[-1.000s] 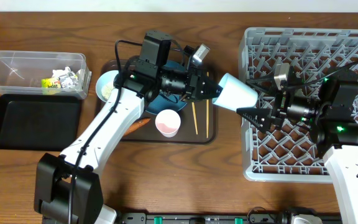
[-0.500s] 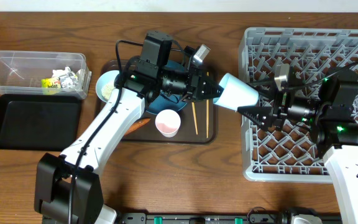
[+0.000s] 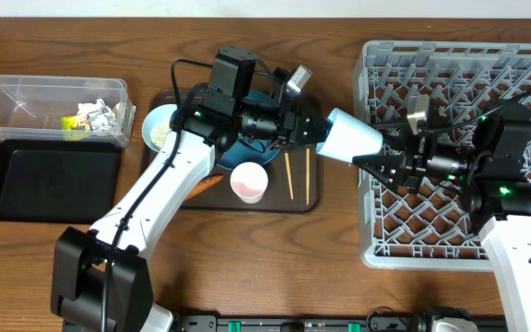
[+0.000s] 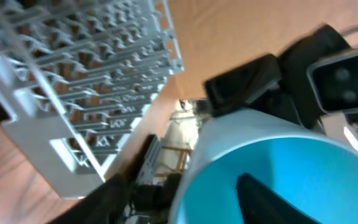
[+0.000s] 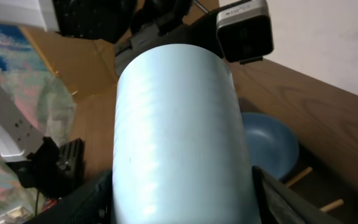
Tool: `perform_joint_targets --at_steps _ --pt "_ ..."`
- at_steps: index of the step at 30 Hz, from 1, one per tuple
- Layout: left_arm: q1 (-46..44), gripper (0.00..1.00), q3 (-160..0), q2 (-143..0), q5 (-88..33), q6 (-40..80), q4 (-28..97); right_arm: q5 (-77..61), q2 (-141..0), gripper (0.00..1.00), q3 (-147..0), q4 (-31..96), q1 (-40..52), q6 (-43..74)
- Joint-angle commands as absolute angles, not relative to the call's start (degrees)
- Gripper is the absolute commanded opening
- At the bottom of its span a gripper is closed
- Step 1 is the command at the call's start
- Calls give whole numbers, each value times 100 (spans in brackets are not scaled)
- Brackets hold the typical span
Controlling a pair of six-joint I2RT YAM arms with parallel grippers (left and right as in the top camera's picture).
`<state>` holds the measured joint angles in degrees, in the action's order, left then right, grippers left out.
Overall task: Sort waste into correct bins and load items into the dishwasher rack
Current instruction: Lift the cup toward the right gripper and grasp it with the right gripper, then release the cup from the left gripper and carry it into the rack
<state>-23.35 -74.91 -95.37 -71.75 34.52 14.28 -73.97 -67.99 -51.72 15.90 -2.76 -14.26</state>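
One light blue cup (image 3: pixel 353 138), seemingly mid-handover: our left gripper (image 3: pixel 319 136) has opened around its rim (finger inside) while our right gripper (image 3: pixel 376 157) straddles its base, jaws apart.

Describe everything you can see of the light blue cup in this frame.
The light blue cup is smooth, pale outside and brighter blue inside, and looks like plastic. No handle shows. It lies on its side in the air between the arms, by the rack's left edge. The left gripper is letting go of its rim, one finger inside the mouth. The right gripper's fingers are spread on either side of its wall; contact is unclear.
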Motion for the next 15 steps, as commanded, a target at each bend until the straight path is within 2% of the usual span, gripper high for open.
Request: perform_joint_targets --at_steps 1,9,12,15 --pt "-2298 63 -7529 -9544 -6233 3109 1625 -6958 -6816 60 -5258 1588 -294 -1190" --pt "-1695 73 -7529 -9395 -3909 2226 3358 -5041 -6810 59 -5262 1662 -449 226" --pt "-1317 75 -7529 -9076 -3146 1887 3997 -4379 -6781 54 -5369 2130 -631 600" --pt "-956 77 -7529 -8621 -2248 1710 4449 -3524 -6772 54 -5671 2943 -786 725"
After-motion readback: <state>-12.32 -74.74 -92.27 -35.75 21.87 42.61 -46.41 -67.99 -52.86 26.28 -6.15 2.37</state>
